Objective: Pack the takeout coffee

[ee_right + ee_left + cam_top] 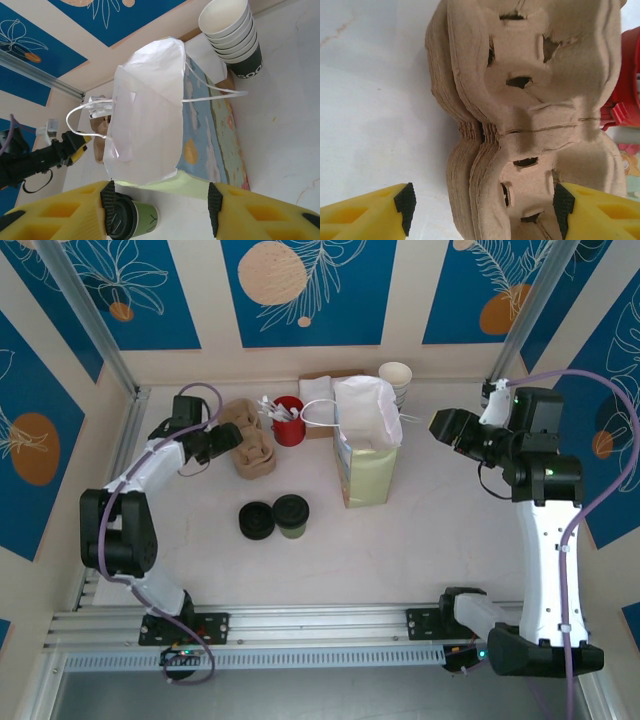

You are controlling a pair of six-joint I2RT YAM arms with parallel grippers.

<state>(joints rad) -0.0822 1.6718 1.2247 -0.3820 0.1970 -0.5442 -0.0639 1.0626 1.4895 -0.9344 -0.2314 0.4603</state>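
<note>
While the open takeout bag point(365, 455) stands mid-table, the right gripper point(161, 205) faces it, jaws part open. Further left, the left gripper point(482, 202) gapes wide at the stack of pulp cup carriers point(530, 115). The takeout coffee point(291, 515) stands near the bag, beside the black lids point(256, 520). Probably best to pinch only the top carrier.

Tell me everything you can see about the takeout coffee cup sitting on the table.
The takeout coffee is a small paper cup with olive-green sides, a faint printed mark on one side, and a round black plastic lid closed on top. It stands upright on the white table, near the middle. A stack of black lids sits right beside it on its left, too close to judge contact. The standing paper bag is to its right and slightly farther back. Nothing grips it.
</note>
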